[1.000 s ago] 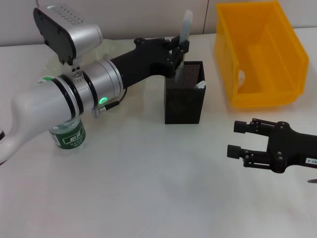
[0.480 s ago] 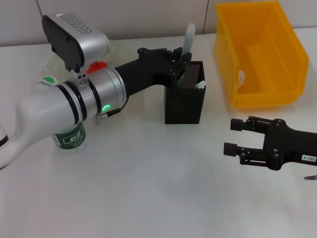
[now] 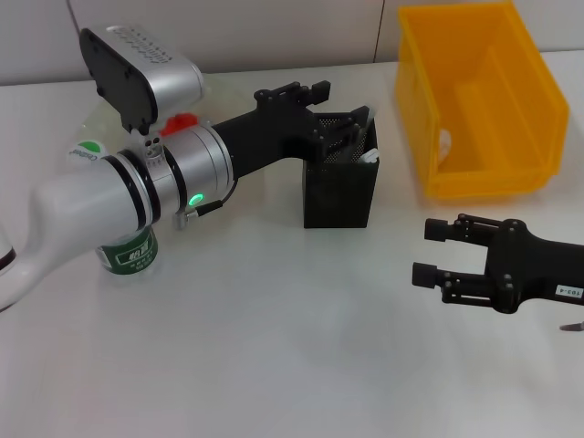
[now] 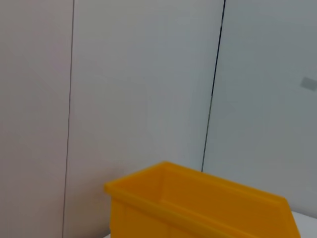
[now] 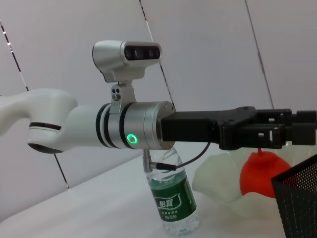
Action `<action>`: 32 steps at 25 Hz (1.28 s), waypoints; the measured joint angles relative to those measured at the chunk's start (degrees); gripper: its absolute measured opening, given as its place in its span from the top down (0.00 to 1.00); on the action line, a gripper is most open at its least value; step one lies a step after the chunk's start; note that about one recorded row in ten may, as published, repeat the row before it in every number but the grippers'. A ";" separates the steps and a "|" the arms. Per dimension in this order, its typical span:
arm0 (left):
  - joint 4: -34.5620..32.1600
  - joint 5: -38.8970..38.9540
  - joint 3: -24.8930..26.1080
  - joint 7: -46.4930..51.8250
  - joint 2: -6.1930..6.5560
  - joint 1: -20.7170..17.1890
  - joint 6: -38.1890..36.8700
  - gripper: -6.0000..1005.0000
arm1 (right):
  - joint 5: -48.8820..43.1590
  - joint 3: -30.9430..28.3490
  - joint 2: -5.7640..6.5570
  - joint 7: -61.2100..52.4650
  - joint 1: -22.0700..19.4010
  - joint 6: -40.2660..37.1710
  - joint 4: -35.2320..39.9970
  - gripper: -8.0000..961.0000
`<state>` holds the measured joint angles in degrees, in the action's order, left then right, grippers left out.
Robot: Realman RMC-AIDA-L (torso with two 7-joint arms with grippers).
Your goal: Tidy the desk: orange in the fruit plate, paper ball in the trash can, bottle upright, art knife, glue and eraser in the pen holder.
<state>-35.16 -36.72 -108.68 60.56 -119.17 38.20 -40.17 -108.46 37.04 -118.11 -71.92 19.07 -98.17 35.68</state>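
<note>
My left gripper (image 3: 336, 114) hangs open just over the mouth of the black mesh pen holder (image 3: 339, 187). A grey strip, the art knife (image 3: 363, 123), leans inside the holder, and a white tip (image 3: 370, 157) shows at its rim. The orange (image 3: 180, 121) (image 5: 260, 171) lies in the pale-green fruit plate (image 3: 217, 88), half hidden by the left arm. Under that arm the bottle (image 3: 128, 254) (image 5: 173, 198) stands upright. A white scrap, perhaps the paper ball (image 3: 444, 142), shows in the yellow trash can (image 3: 479, 100). My right gripper (image 3: 436, 252) hovers open and empty. Glue and eraser are out of view.
The left forearm spans the table from the near left to the holder. The trash can stands at the far right, close behind the right gripper. Bare white tabletop (image 3: 274, 347) fills the front. A wall runs behind the table.
The art knife, held upright above the holder by the left gripper, has dropped down into it. The left gripper has opened. The right arm has barely moved.
</note>
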 joint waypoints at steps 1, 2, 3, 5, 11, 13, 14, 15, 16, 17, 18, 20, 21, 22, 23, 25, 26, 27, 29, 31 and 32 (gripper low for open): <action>-0.08 -0.01 0.00 0.09 0.02 -0.02 -0.03 0.38 | 0.00 0.02 0.03 -0.16 0.00 0.00 0.00 0.21; -0.36 -0.12 0.01 0.39 0.09 -0.09 -0.12 0.36 | 0.00 0.08 0.10 -0.39 0.00 0.00 0.00 0.21; -0.83 -0.57 0.02 1.00 0.20 -0.15 -0.27 0.34 | 0.00 0.09 0.19 -0.58 0.00 0.00 0.00 0.21; -2.16 -3.58 0.46 3.62 0.41 -0.28 -0.49 0.30 | -0.05 0.14 0.35 -0.82 -0.01 -0.03 0.00 0.21; -8.14 -20.17 3.45 16.35 0.55 0.02 -0.98 0.19 | -0.09 0.14 0.35 -0.84 -0.04 -0.05 0.00 0.21; -10.66 -25.15 4.99 20.52 0.67 -0.07 -2.15 0.16 | -0.11 0.14 0.35 -0.85 -0.10 -0.07 0.00 0.21; -11.69 -27.46 6.22 22.61 0.72 -0.11 -3.41 0.16 | -0.12 0.14 0.34 -0.85 -0.13 -0.07 0.00 0.21; -12.67 -29.65 7.62 24.45 0.80 -0.11 -4.89 0.15 | -0.12 0.14 0.35 -0.85 -0.18 -0.09 0.00 0.21; -13.75 -32.37 9.64 27.10 0.84 -0.11 -7.09 0.15 | -0.12 0.14 0.34 -0.85 -0.22 -0.09 0.00 0.21; -14.63 -34.74 11.43 29.30 0.87 -0.07 -9.21 0.14 | -0.13 0.14 0.34 -0.85 -0.27 -0.09 0.00 0.21; -16.90 -39.70 15.74 33.01 0.92 0.02 -14.01 0.14 | -0.15 0.14 0.36 -0.85 -0.35 -0.10 0.00 0.21; -20.03 -43.63 20.19 35.35 0.95 -0.41 -19.02 0.14 | -0.22 0.14 0.40 -0.85 -0.42 -0.12 0.00 0.21; -20.03 -43.63 20.19 35.35 0.95 -0.41 -19.02 0.14 | -0.22 0.14 0.40 -0.85 -0.42 -0.12 0.00 0.21; -21.45 -45.27 22.17 36.03 0.96 -0.74 -21.27 0.14 | -0.33 0.14 0.43 -0.85 -0.42 -0.18 0.02 0.21; -24.62 -48.05 26.95 36.94 0.99 -1.72 -26.81 0.14 | -0.59 0.14 0.45 -0.89 -0.38 -0.47 0.12 0.21; -25.80 -49.21 29.19 37.21 1.01 -2.14 -29.28 0.14 | -0.68 0.14 0.46 -1.11 -0.30 -0.73 0.32 0.21; -26.98 -50.30 31.89 37.47 1.02 -2.54 -32.14 0.14 | -0.68 0.14 0.46 -1.11 -0.30 -0.73 0.32 0.21; -28.20 -51.52 34.81 37.76 1.09 -3.00 -35.31 0.14 | -0.71 0.14 0.51 -1.30 -0.26 -0.85 0.43 0.21; -29.75 -53.43 39.43 38.06 1.36 -3.64 -40.37 0.14 | -0.74 0.18 0.65 -1.80 -0.12 -1.33 0.72 0.21; -30.91 -55.18 43.32 38.11 1.80 -4.33 -45.46 0.14 | -0.78 0.23 0.91 -2.23 0.00 -2.48 1.36 0.21; -30.91 -55.18 43.32 38.11 1.80 -4.33 -45.46 0.14 | -0.79 0.25 0.96 -2.31 0.08 -3.10 1.95 0.21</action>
<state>-66.07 -91.90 -65.36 98.67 -117.37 33.87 -85.62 -109.25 37.28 -117.15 -74.23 19.15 -101.27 37.63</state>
